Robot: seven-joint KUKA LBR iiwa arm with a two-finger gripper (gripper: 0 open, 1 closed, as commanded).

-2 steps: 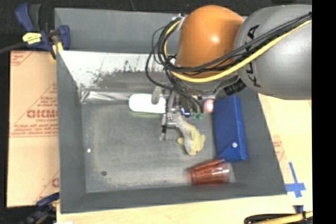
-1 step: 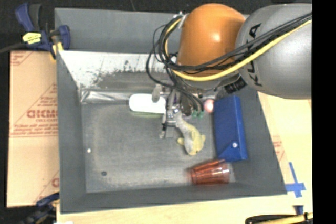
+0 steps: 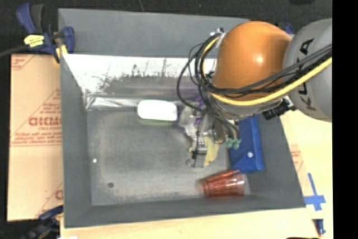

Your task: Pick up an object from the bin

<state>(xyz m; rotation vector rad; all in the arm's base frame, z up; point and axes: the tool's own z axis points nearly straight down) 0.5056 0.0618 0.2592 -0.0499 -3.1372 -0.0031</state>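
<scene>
My gripper point(image 3: 197, 155) hangs low over the right middle of the bin floor, under the arm's orange cover. A small pale yellow thing point(image 3: 212, 151) lies right against its right side; whether it is gripped I cannot tell. A red see-through cup point(image 3: 224, 184) lies on its side just below and to the right of the gripper. To the gripper's right, a blue flat box point(image 3: 249, 147) leans along the bin's right wall. A white oval thing point(image 3: 158, 111) rests to the upper left, near the back wall.
The arm with its orange cover and cables hides the bin's upper right part. Something small and purple point(image 3: 193, 102) peeks out beside the cables. The left half of the bin floor is bare grey metal.
</scene>
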